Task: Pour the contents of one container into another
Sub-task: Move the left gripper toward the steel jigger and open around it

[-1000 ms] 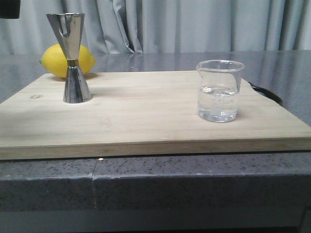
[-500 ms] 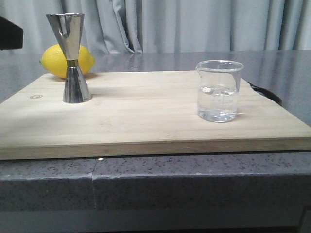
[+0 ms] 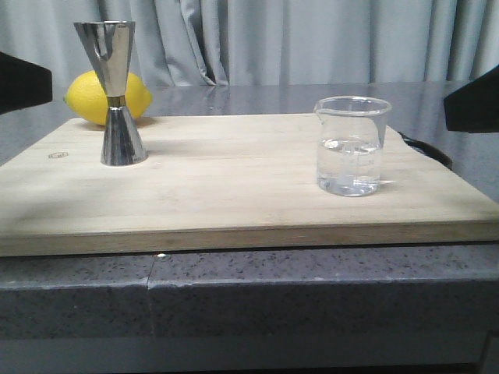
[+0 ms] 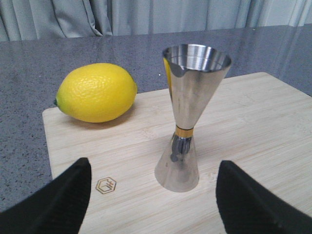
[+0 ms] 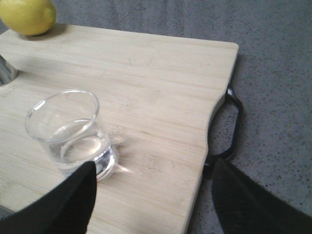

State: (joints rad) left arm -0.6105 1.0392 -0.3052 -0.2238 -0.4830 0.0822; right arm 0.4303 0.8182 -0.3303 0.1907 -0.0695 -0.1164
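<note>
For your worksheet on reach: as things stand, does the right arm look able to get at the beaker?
Probably yes. The right gripper is open, its fingers apart, and the beaker stands upright on the board just ahead of it. Nothing lies between them; the jigger and lemon sit far across the board.

Small clear glass beaker point(image 3: 352, 146) with a pouring lip and faint printed graduations, standing upright and roughly half full of clear liquid, untouched just ahead of the open right tool point(image 5: 151, 195). Shiny metal hourglass-shaped jigger point(image 3: 113, 92) with a gold waist band, standing upright, wide cup uppermost, ahead of the spread fingers of the left tool point(image 4: 153, 195).
</note>
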